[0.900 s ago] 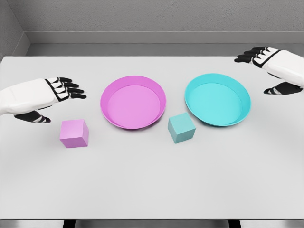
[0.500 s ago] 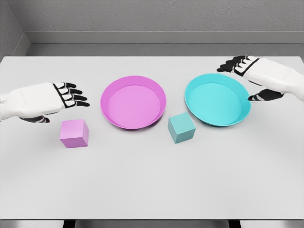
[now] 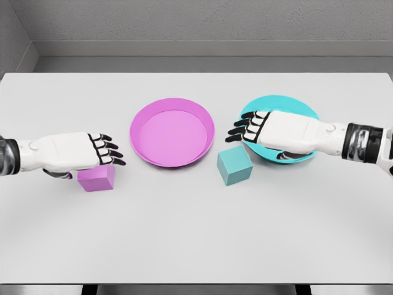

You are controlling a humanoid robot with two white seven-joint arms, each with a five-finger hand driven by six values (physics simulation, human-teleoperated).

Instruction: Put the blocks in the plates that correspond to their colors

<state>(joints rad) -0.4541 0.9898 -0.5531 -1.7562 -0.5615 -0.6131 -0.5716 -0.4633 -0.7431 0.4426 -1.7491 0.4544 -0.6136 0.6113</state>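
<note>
Two white robot hands with black fingers reach inward: at centre left the left hand (image 3: 72, 152) hovers over the pink cube (image 3: 96, 177), fingers extended and holding nothing, while the right hand (image 3: 277, 131) stretches flat and empty across the round cyan plate (image 3: 307, 110) right of centre. The teal cube (image 3: 234, 165) sits just below its fingertips, between that plate and the round pink plate (image 3: 172, 132) at mid-frame, all on the pale grey table (image 3: 196, 233).

No readable text, no labels, no numbers, no signs anywhere
</note>
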